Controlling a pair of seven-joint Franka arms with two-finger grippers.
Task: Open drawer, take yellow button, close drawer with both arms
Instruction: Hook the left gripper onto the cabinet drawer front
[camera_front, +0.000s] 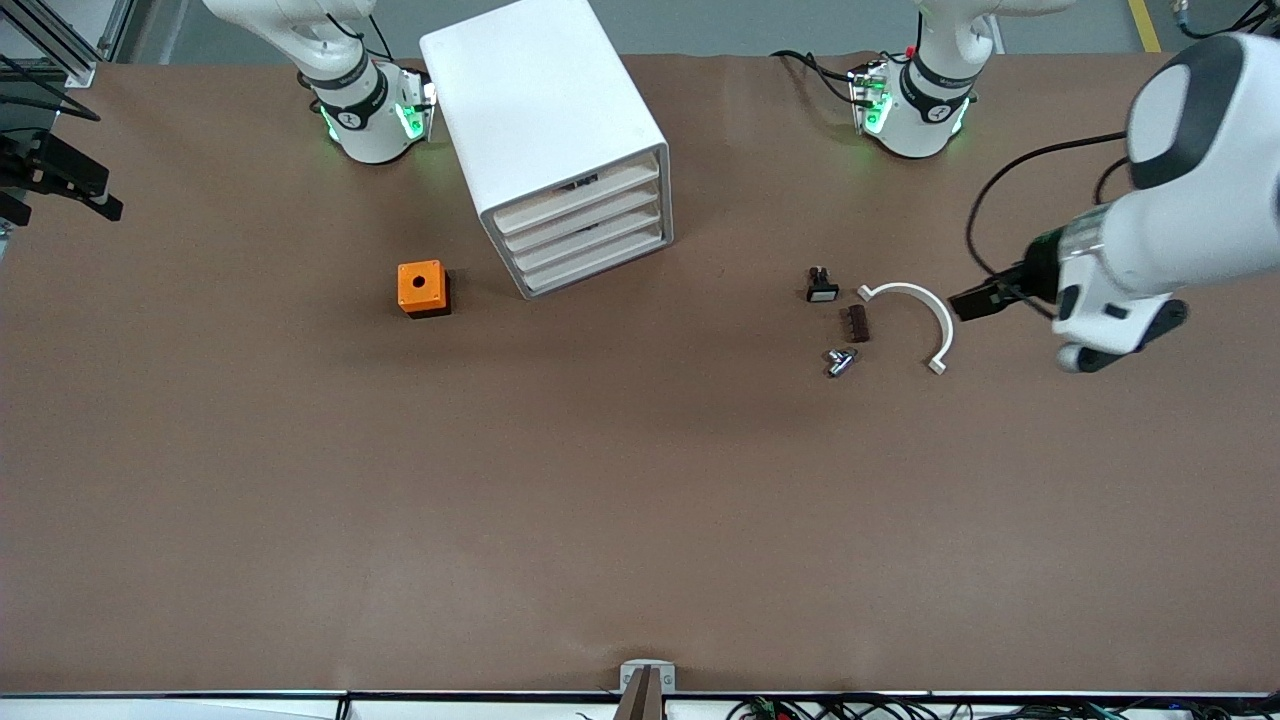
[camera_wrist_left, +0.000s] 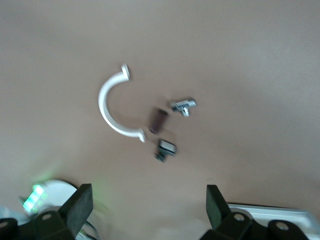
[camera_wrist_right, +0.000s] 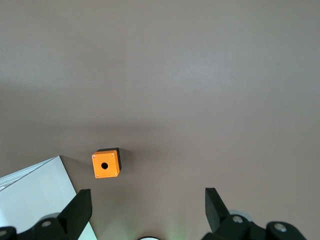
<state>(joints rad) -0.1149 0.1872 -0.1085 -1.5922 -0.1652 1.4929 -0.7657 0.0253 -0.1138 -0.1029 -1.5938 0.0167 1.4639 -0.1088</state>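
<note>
The white cabinet (camera_front: 545, 110) stands near the right arm's base, its four drawers all pushed in; the topmost drawer (camera_front: 578, 196) is shut. The cabinet's corner also shows in the right wrist view (camera_wrist_right: 35, 195). The button is hidden. My left gripper (camera_front: 975, 300) hangs over the table beside a white curved clamp (camera_front: 925, 308), toward the left arm's end. In the left wrist view this gripper (camera_wrist_left: 148, 196) is open and holds nothing. My right gripper (camera_wrist_right: 148, 197) is open and empty, high over the table near its base, and is at the left edge of the front view.
An orange cube with a hole (camera_front: 422, 288) (camera_wrist_right: 105, 164) sits beside the cabinet. Near the clamp (camera_wrist_left: 114, 111) lie a black-and-white small part (camera_front: 821, 286) (camera_wrist_left: 165, 148), a brown piece (camera_front: 857, 322) and a metal piece (camera_front: 840, 361).
</note>
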